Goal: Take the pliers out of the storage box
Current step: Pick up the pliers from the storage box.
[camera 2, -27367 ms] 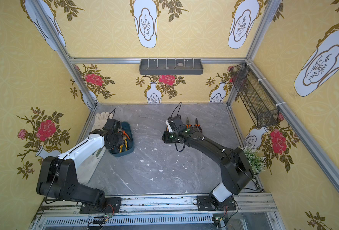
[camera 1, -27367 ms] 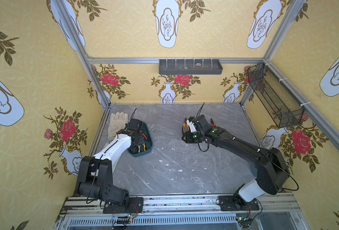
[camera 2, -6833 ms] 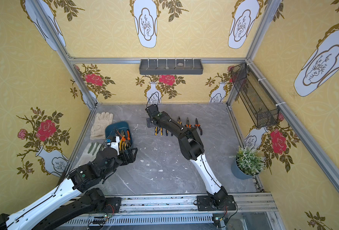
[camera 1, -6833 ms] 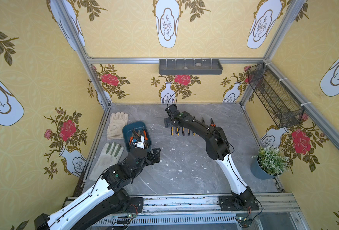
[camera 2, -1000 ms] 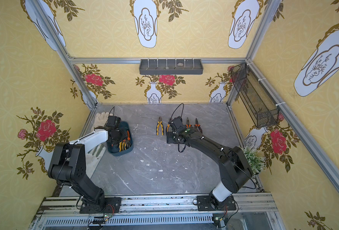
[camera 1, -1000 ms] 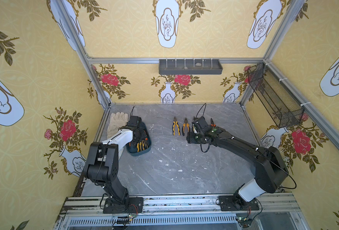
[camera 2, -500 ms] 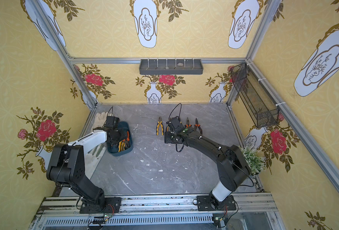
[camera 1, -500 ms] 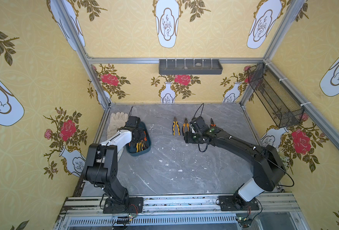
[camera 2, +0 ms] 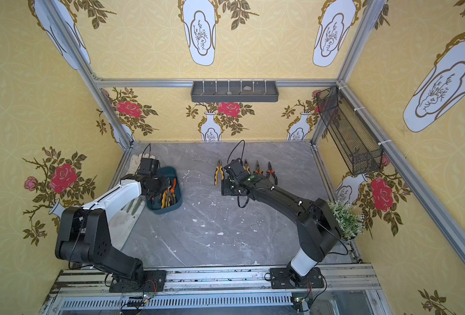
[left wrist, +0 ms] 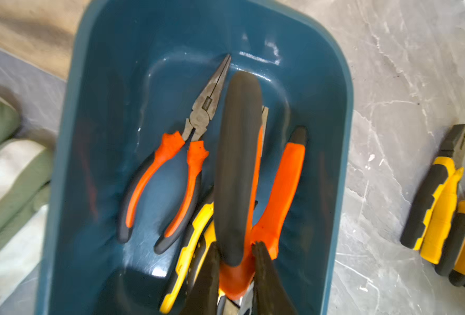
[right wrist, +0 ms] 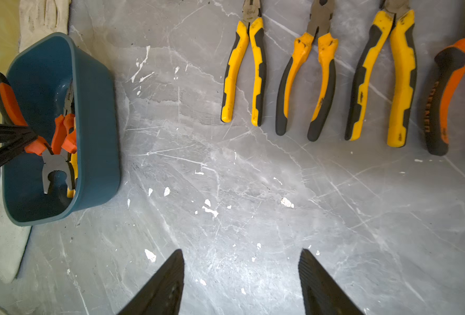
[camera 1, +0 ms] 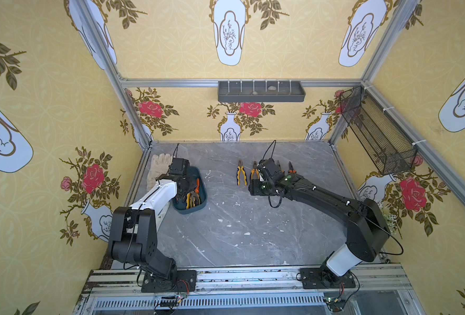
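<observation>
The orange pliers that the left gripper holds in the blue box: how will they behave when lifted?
The orange pliers probably feel heavy for their size: the head is metal. The left gripper pinches them near the pivot, so they may swing. Their handles stand apart, so the joint may flop open further.

The left gripper (left wrist: 236, 253) tight on orange-and-black pliers (left wrist: 238, 163) over the storage box (left wrist: 103, 109), needle-nose pliers (left wrist: 201, 114) flat inside.

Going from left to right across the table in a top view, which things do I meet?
work gloves → storage box → yellow-handled pliers → orange-and-black pliers at the row's end → potted plant
</observation>
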Tool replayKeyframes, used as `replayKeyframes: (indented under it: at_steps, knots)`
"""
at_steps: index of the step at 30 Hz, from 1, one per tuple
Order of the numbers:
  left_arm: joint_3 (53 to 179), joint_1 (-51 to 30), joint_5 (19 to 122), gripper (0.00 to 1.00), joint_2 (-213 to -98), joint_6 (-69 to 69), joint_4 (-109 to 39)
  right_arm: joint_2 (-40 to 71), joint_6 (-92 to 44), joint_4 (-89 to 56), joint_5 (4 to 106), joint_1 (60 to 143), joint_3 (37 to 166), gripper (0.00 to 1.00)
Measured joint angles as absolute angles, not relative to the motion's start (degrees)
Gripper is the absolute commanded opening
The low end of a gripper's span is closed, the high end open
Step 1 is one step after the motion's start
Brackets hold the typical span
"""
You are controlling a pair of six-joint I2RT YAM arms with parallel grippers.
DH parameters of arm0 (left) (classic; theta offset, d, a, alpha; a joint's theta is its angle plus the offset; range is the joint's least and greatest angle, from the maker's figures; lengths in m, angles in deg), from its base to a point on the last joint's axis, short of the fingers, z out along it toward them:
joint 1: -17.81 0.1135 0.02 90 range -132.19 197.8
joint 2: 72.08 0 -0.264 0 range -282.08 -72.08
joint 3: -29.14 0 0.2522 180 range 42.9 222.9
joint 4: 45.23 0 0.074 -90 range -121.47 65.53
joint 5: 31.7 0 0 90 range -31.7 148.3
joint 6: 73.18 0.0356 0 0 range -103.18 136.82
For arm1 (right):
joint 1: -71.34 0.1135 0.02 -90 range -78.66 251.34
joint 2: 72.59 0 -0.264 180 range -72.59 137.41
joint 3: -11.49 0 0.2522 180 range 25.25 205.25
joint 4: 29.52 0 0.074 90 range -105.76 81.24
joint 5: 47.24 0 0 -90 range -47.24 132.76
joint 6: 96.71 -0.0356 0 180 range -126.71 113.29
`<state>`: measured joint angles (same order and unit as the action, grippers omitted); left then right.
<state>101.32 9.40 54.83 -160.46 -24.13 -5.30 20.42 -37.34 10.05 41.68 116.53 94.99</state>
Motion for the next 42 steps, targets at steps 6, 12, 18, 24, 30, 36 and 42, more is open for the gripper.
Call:
replayKeyframes:
  at_steps: [6, 12, 18, 24, 30, 36, 42]
  knots:
    - [98.4, 9.6, 56.1, 0.0, -154.4, -23.7, -6.0, 20.4, -37.2, 7.6, 46.7, 117.4, 94.2, 0.67]
    - [93.3, 10.9, 63.1, 0.0, -146.4, -25.9, -9.6, 20.8, -38.5, -1.0, 61.8, 117.5, 92.1, 0.67]
    - [86.9, 11.8, 71.4, 0.0, -137.9, -33.0, -16.8, 24.0, -46.5, -18.4, 79.9, 117.6, 87.7, 0.65]
    - [79.4, 12.3, 77.0, 0.0, -132.6, -42.2, -26.0, 29.1, -58.3, -38.4, 91.0, 119.7, 86.5, 0.62]
    - [73.7, 12.7, 78.7, 0.0, -128.4, -50.6, -33.7, 32.1, -62.8, -47.0, 93.5, 122.3, 88.7, 0.6]
    - [71.6, 14.6, 80.0, 0.0, -126.2, -57.7, -38.0, 32.8, -63.6, -47.5, 93.0, 122.8, 89.8, 0.59]
    - [71.0, 15.0, 81.9, 0.0, -125.5, -62.3, -39.8, 33.1, -60.6, -45.4, 91.5, 123.3, 92.5, 0.58]
